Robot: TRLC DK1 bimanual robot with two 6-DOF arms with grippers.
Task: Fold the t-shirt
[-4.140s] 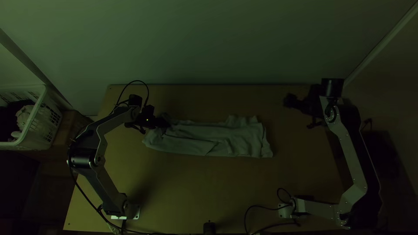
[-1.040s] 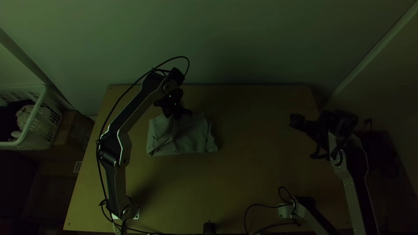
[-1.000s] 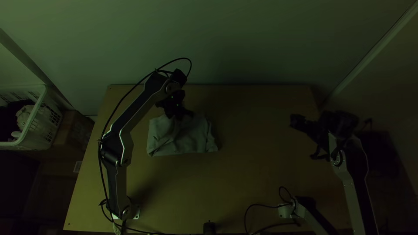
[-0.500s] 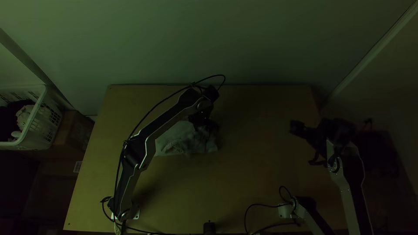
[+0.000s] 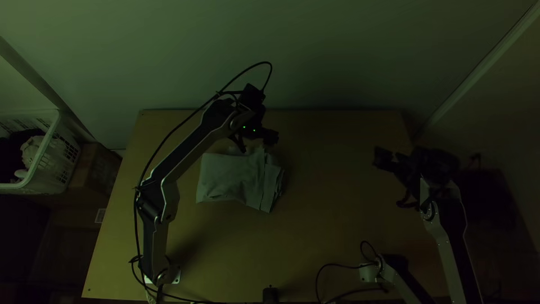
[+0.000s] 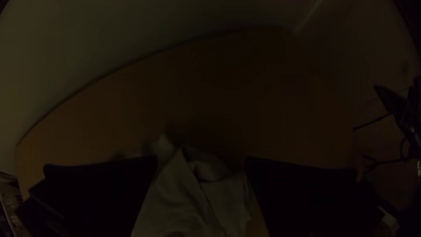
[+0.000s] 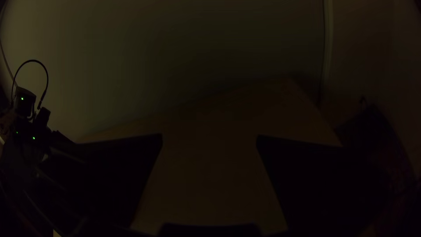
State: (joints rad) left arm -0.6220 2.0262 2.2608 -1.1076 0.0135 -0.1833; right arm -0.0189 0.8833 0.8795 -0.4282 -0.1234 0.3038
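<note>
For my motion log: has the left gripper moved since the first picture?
Yes; the left gripper has moved rightwards in the top view, away from the table's far left corner.

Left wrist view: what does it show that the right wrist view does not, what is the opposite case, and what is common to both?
Left wrist view: the T-shirt, seen between the open fingers of the left gripper.
Right wrist view: small green lights on the left arm, and the right gripper's own open fingers.
Both: the wooden table and pale wall.
</note>
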